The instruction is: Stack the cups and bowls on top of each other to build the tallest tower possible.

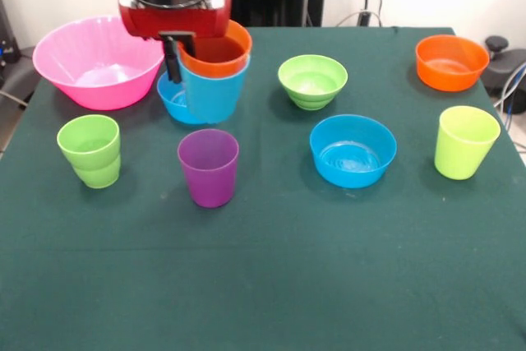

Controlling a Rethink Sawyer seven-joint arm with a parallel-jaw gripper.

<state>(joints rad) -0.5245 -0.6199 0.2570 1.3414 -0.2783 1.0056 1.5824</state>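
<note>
An orange cup (223,53) sits nested in a light blue cup (218,96) at the back left, the only stack. My gripper (177,71) is at the left wall of that pair, apparently shut on it. One black finger (172,62) shows outside the rim; the other is hidden. A blue bowl (170,101) lies just behind and left of the pair. The purple cup (209,168) stands alone in front. Also standing apart are a stepped green cup (90,150), a yellow-green cup (465,142), a ridged green bowl (312,81), a second blue bowl (353,152), an orange bowl (450,62) and a large pink bowl (90,62).
Everything but the raised pair of cups stands on a table under a dark green cloth (263,285), whose edges run down both sides. Black gear and cables (503,59) sit off the back right corner.
</note>
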